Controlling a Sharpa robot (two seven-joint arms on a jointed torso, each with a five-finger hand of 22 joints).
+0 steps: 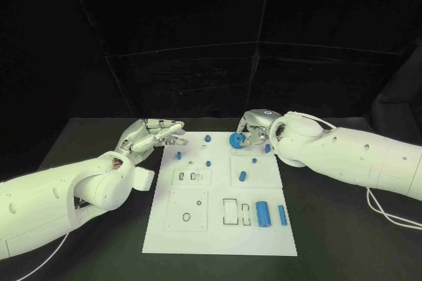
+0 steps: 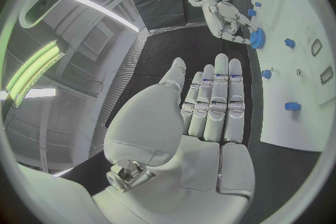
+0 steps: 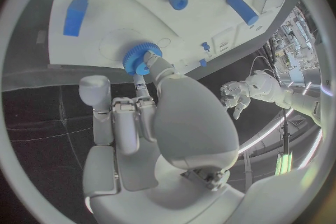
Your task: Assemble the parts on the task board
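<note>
- The right robot hand [image 1: 256,128] pinches the blue gear [image 1: 236,140] at the task board's [image 1: 220,241] 12 o'clock end; its fingertips [image 3: 150,59] press the gear's rim, so a tilt could jam it or let it slip.
- The left robot hand [image 1: 151,135] hovers released at 10 o'clock, beside the board, too far to steady it.

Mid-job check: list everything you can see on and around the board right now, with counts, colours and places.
task board: one, white, middle of the black table.
gear: one, blue, toothed, at the board's far edge, touched by the right hand's fingers.
cylinders: two, blue, lying side by side near the board's right edge, toward the robot.
small parts: several, blue, scattered over the board's far half; exact count unclear.
table: one, black.
left hand: silver, fingers apart, holding nothing, beside the board's far left corner.
right hand: silver, at the gear.
</note>
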